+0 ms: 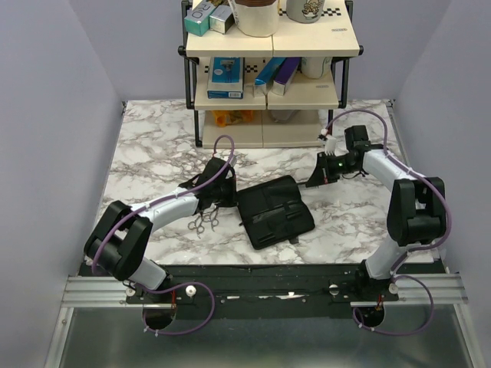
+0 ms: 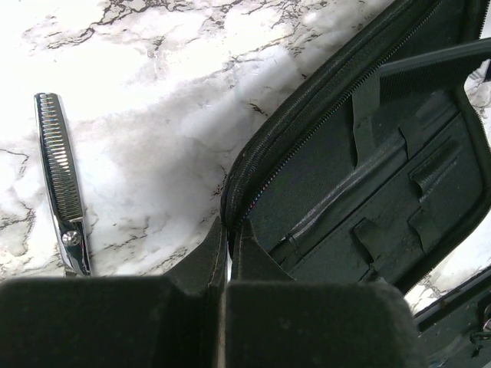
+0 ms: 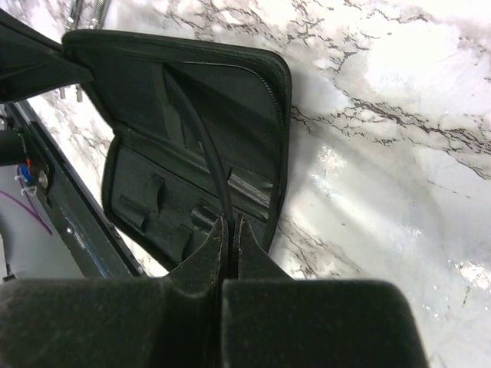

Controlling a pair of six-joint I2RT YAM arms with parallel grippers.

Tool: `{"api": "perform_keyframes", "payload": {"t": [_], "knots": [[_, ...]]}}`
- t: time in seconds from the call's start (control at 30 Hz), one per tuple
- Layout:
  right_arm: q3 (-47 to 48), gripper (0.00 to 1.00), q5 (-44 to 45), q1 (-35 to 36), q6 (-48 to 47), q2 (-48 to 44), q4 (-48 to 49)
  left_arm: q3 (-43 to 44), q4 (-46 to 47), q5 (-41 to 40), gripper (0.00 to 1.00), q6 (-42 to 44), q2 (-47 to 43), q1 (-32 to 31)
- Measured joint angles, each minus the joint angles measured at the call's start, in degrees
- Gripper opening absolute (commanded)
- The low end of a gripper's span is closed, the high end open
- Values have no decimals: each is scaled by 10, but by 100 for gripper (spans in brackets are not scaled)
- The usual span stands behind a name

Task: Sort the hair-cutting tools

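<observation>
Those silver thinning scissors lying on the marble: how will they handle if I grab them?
The silver metal scissors look rigid and polished, so they may slip in a grasp. They lie flat on the marble table, so getting under them could be hard. The pivot screw suggests the blades could swing apart when lifted.

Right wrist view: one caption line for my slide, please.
Right gripper, shut on a slim black comb, over the open pouch.

R gripper (image 3: 229, 230): jaws closed on slim black comb (image 3: 209, 149), seen edge-on. Comb extends over open black pouch (image 3: 245, 100), one side held up off marble table (image 3: 383, 153) by L gripper.
</observation>
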Motion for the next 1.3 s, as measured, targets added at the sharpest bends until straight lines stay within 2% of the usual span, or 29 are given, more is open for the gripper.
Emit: {"api": "perform_keyframes", "payload": {"t": [0.27,0.8,1.3], "knots": [[6,1,1,18,-13,25,10,4,-9,-2,0,0,10,1],[124,1,0,75,-75,136,-6,12,-19,-9,0,8,14,3],[125,1,-12,118,-2,160,30,25,-24,-19,0,8,28,3]]}}
